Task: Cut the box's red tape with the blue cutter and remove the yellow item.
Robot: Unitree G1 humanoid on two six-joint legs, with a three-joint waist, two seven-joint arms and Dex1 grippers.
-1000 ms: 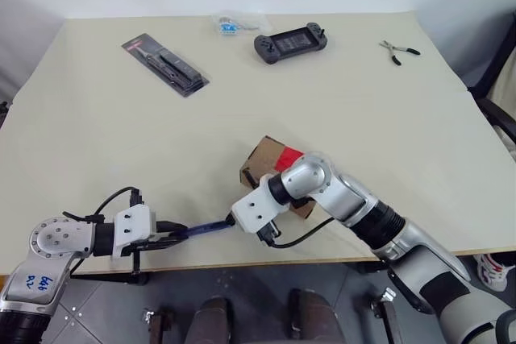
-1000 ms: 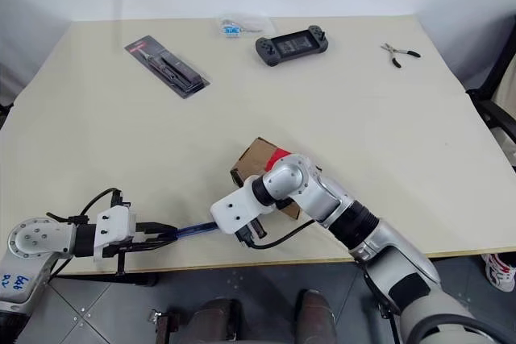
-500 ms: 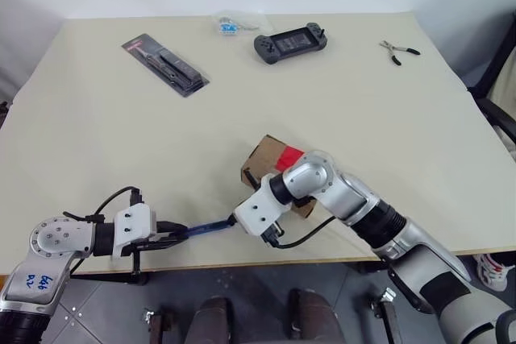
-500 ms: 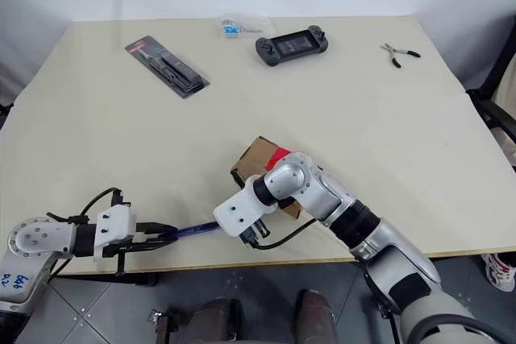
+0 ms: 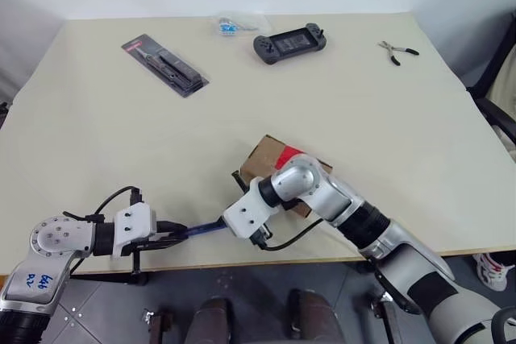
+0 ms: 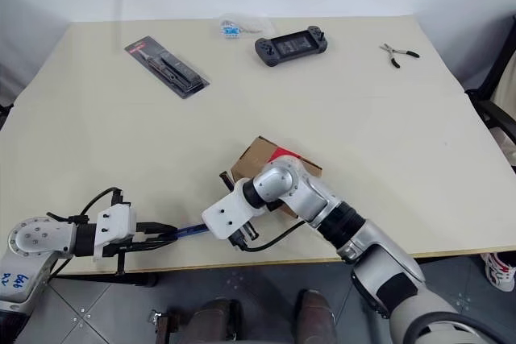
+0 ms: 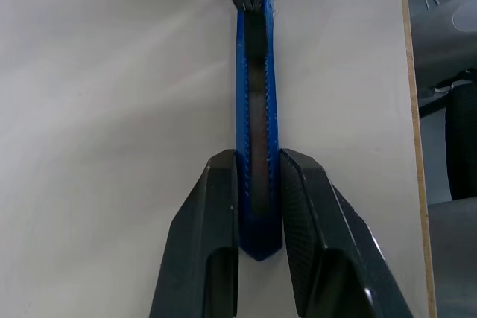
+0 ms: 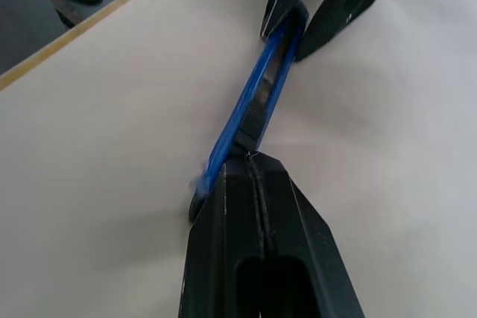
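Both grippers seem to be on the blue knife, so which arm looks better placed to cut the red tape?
Probably the right gripper: it pinches the blue cutter and sits beside the box.

One box, one blue cutter, two grippers (left, right). One game controller, one pliers, one packaged tool.

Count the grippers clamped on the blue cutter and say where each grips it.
2. The left gripper is shut on one end of the blue cutter; the right gripper pinches the opposite end, near the table's front edge.
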